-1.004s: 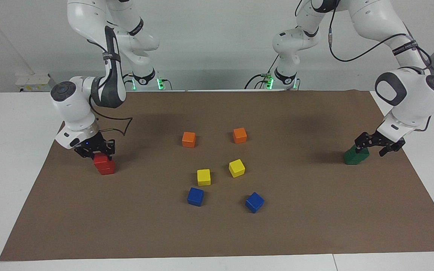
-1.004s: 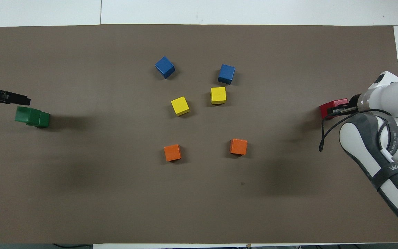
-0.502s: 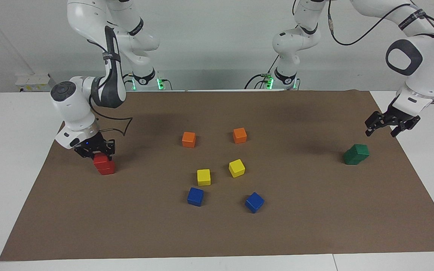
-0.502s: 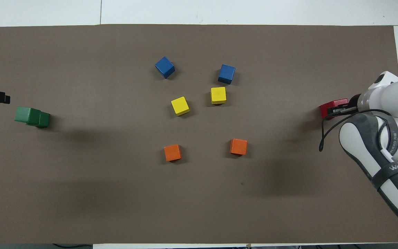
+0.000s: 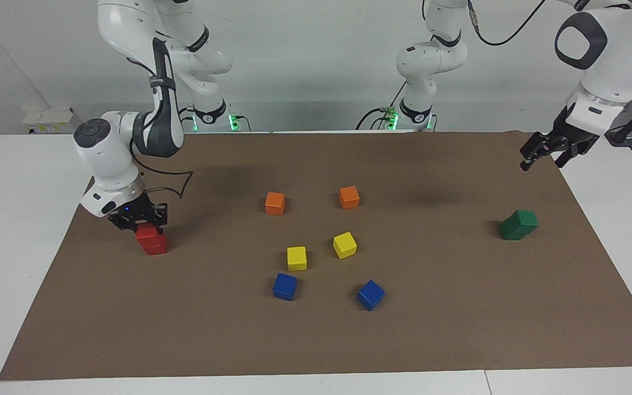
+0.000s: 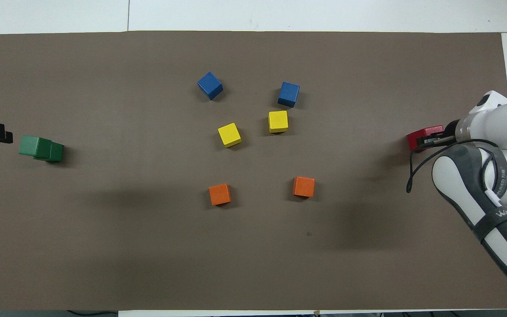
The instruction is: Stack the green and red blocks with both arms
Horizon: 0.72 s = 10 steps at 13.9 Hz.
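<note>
Two red blocks stand stacked at the right arm's end of the mat, the upper red block on the lower red block. My right gripper is down on the upper one, fingers closed on its sides; the overhead view shows the red stack partly under that gripper. Two dark green blocks are stacked at the left arm's end, the upper green block sitting askew on the lower green block; the overhead view shows this green stack too. My left gripper is open, empty and raised over the mat's edge.
Two orange cubes, two yellow cubes and two blue cubes lie in the middle of the brown mat. White table surrounds the mat.
My left gripper has let go of the upper green block and risen up and away toward the mat's edge. The right gripper and both stacks have stayed put.
</note>
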Each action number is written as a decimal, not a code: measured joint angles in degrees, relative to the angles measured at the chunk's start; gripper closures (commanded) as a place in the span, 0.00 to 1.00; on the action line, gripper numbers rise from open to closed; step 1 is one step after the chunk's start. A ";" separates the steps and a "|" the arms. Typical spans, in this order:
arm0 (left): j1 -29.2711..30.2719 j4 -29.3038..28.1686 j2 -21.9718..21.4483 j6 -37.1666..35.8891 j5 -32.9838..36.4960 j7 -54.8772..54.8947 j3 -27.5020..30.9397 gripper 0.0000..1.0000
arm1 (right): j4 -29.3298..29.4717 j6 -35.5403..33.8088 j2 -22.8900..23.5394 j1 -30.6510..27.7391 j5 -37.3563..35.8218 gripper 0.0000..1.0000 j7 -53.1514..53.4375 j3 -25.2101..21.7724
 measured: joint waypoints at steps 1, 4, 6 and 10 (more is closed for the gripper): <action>-0.07 0.00 -0.46 -1.20 0.00 -0.67 -0.20 0.00 | -0.01 0.04 0.01 0.01 0.00 0.00 0.01 0.01; -0.16 0.07 -1.55 -3.87 0.00 -2.28 -0.58 0.00 | 0.15 0.28 0.01 0.28 0.00 0.00 0.03 0.09; -1.21 0.24 -1.86 -4.56 0.00 -3.06 -0.66 0.00 | 0.84 0.29 0.01 0.58 0.00 0.00 0.13 0.09; -4.64 0.85 -1.86 -5.02 0.00 -5.41 -0.23 0.00 | 4.86 -2.47 -0.05 0.67 0.00 0.00 0.19 0.15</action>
